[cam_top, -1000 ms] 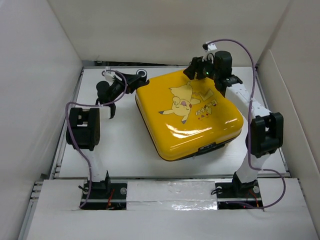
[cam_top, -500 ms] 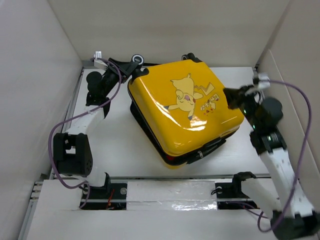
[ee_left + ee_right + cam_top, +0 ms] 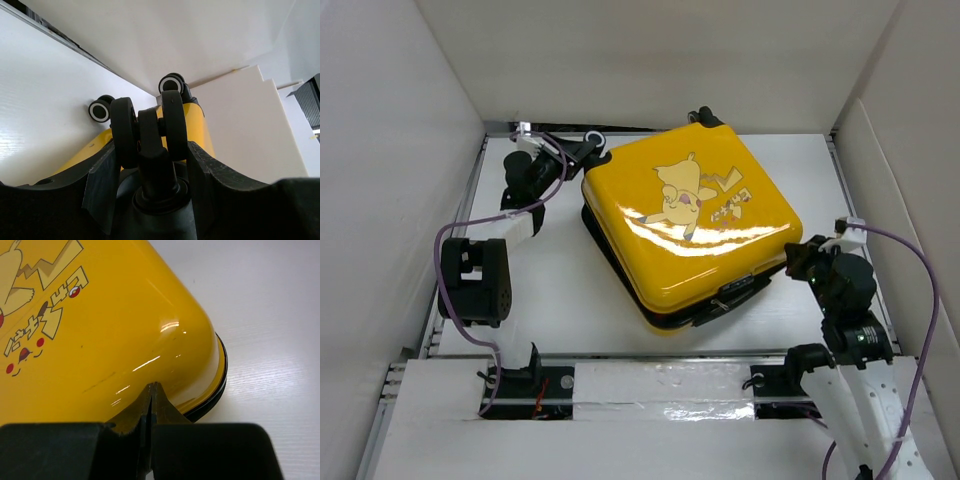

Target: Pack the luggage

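Luggage (image 3: pixel 690 225) lay between the arms: left gripper (image 3: pixel 578 155) clasped its far-left wheel (image 3: pixel 172 125); right gripper (image 3: pixel 152 390), closed empty, beside its near-right corner.

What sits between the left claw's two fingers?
A black twin-wheel caster of the luggage, straddled by the left claw; the left wrist view shows it. Whether the fingers clamp it is unclear.

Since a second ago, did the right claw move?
Yes. The right gripper came from the far edge of the table toward its near edge, and now sits shut at the right corner of the luggage.
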### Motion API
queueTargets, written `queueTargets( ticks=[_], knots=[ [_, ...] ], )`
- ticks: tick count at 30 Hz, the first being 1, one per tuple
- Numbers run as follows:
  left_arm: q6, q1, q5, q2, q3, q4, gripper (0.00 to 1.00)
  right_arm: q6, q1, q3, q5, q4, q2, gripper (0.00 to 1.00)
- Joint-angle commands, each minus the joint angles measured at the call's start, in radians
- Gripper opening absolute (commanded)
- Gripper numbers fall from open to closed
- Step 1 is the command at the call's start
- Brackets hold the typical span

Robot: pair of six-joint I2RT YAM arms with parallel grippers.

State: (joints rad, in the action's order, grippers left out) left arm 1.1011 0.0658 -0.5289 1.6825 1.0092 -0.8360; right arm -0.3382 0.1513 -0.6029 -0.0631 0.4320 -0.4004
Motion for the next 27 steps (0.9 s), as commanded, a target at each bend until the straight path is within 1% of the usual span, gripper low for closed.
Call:
queueTargets(
  ticks=[1, 4, 6, 7, 8, 9, 11, 12, 13, 14, 16, 17, 18, 19, 20, 21, 22, 23, 24, 25, 27],
  knots=[
    [0.028, -0.008, -0.026, -0.073, -0.007, -0.278, 0.00, -0.036, 0.027, 0.054, 0.135, 0.054, -0.043, 0.00],
    [0.022, -0.008, -0.013, -0.092, -0.059, -0.284, 0.00, -0.036, 0.050, 0.136, 0.190, -0.039, -0.095, 0.00],
    [0.023, -0.017, -0.008, -0.092, -0.066, -0.284, 0.00, -0.016, 0.050, 0.141, 0.262, -0.111, -0.219, 0.00],
    [0.029, -0.017, -0.008, -0.086, -0.064, -0.287, 0.00, -0.001, 0.059, 0.120, 0.281, -0.128, -0.260, 0.00],
    [0.037, -0.017, -0.013, -0.083, -0.058, -0.290, 0.00, 0.022, 0.080, 0.111, 0.293, -0.198, -0.302, 0.00],
    [0.037, -0.026, -0.014, -0.078, -0.049, -0.284, 0.00, 0.030, 0.096, 0.103, 0.283, -0.255, -0.381, 0.00],
    [0.028, -0.026, 0.000, -0.070, -0.006, -0.249, 0.00, 0.062, 0.106, 0.030, 0.263, -0.335, -0.477, 0.00],
    [0.017, -0.026, 0.003, -0.066, 0.014, -0.221, 0.00, 0.074, 0.106, -0.009, 0.275, -0.344, -0.524, 0.00],
    [0.007, -0.035, 0.009, -0.047, 0.040, -0.192, 0.00, 0.080, 0.106, -0.047, 0.285, -0.363, -0.610, 0.00],
    [0.003, -0.035, 0.009, -0.037, 0.092, -0.152, 0.00, 0.085, 0.106, -0.108, 0.296, -0.396, -0.641, 0.00],
    [0.061, -0.044, -0.016, 0.000, 0.127, -0.167, 0.00, 0.088, 0.116, -0.150, 0.313, -0.410, -0.669, 0.00],
    [0.089, -0.053, -0.035, 0.009, 0.156, -0.190, 0.00, 0.085, 0.116, -0.152, 0.287, -0.414, -0.654, 0.00],
    [0.129, -0.054, -0.042, 0.014, 0.172, -0.195, 0.00, 0.082, 0.116, -0.135, 0.222, -0.421, -0.632, 0.00],
    [0.138, -0.054, -0.049, 0.020, 0.192, -0.192, 0.00, 0.080, 0.116, -0.114, 0.195, -0.421, -0.608, 0.00],
    [0.146, -0.054, -0.057, 0.017, 0.222, -0.174, 0.00, 0.065, 0.105, -0.086, 0.183, -0.452, -0.554, 0.05],
    [0.148, -0.054, -0.059, 0.011, 0.238, -0.157, 0.00, 0.053, 0.093, -0.021, 0.175, -0.461, -0.529, 0.11],
    [0.149, -0.043, -0.060, -0.003, 0.252, -0.140, 0.00, 0.036, 0.067, 0.020, 0.181, -0.473, -0.505, 0.23],
    [0.151, -0.043, -0.063, -0.013, 0.273, -0.111, 0.00, 0.016, 0.067, 0.063, 0.192, -0.522, -0.458, 0.29],
    [0.149, -0.043, -0.065, -0.024, 0.282, -0.094, 0.00, 0.004, 0.051, 0.139, 0.204, -0.544, -0.437, 0.35],
    [0.146, -0.043, -0.066, -0.046, 0.290, -0.077, 0.00, -0.004, 0.042, 0.167, 0.238, -0.555, -0.419, 0.42],
    [0.141, -0.034, -0.075, -0.070, 0.296, -0.032, 0.00, 0.008, 0.042, 0.201, 0.281, -0.543, -0.372, 0.44]
  ],
)
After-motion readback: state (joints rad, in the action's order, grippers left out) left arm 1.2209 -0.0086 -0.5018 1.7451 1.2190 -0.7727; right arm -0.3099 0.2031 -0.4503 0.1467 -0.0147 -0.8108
